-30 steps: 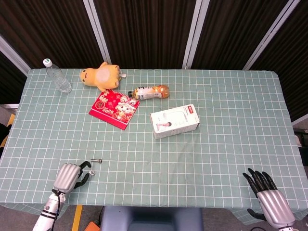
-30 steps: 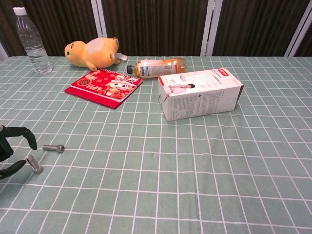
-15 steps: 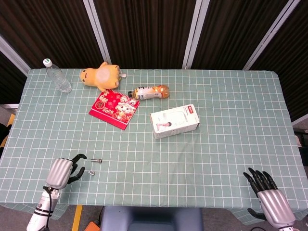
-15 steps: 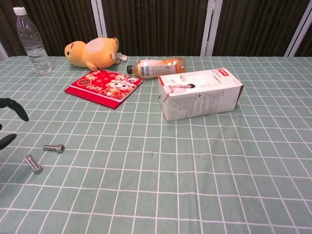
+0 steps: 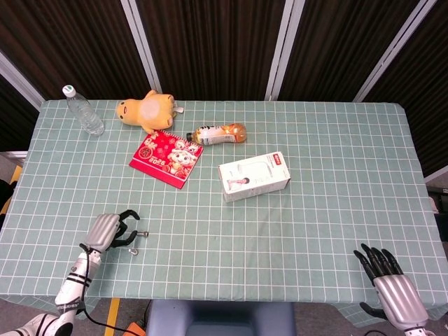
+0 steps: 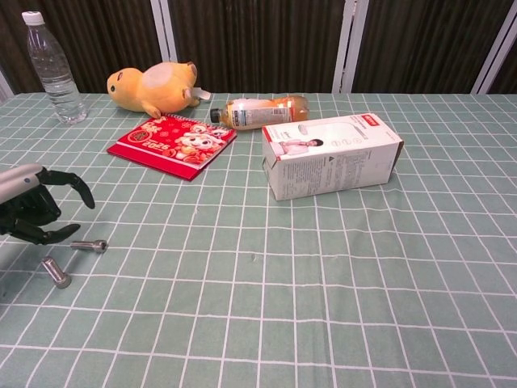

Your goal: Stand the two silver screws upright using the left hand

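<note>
Left hand (image 6: 32, 212), fingers curled but apart and holding nothing, poised just above and left of two silver screws on the green checked tablecloth (image 6: 323, 267): the far screw (image 6: 89, 245) lying flat just beside the fingertips (image 6: 63, 232), the near screw (image 6: 56, 272) standing upright on its head a little closer to the table's front edge. Right hand (image 5: 392, 287) low at the front right corner, fingers spread and empty. Across the back of the table, well apart from the screws: water bottle (image 6: 52, 68), yellow plush toy (image 6: 153, 87), red booklet (image 6: 174, 142), orange drink bottle (image 6: 260, 110) on its side and white box (image 6: 331, 155).
</note>
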Robot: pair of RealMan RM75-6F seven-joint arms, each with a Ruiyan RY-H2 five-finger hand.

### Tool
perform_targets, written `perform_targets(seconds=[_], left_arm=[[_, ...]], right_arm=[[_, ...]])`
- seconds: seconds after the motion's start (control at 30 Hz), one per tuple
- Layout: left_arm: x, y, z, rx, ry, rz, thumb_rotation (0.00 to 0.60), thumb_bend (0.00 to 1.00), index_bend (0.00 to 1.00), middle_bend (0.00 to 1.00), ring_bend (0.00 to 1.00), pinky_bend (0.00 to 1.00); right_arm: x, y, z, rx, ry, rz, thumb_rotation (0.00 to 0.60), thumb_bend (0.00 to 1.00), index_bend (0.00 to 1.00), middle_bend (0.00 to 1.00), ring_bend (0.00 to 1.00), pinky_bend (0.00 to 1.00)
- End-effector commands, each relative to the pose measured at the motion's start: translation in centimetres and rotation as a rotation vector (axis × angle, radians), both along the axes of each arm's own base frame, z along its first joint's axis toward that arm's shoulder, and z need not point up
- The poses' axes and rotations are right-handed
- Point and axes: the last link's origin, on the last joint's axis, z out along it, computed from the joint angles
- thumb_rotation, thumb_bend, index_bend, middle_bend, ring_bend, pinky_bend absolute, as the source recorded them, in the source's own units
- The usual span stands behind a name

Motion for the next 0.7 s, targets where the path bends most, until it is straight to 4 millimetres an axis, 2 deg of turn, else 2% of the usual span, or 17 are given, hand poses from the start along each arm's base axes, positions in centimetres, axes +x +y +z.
perform_targets(seconds=[0.03,0.7], left_arm=[[0.2,0.0,-0.5,-0.018,0.013,-0.010,0.600,0.36,0.42,1.00,1.00,1.00],[-0.9,0.4,-1.1,-0.038,0.115,-0.025,0.600,0.33,0.45,1.00,1.00,1.00]], right_arm=[[0.0,0.0,0.1,-0.005,-0.001,-0.002,0.600,0.16,0.00,0.00,0.00,0.00],[-0.1,0.0,0.0,0.004,0.001,-0.006,0.600,0.16,0.00,0.00,0.00,0.00]])
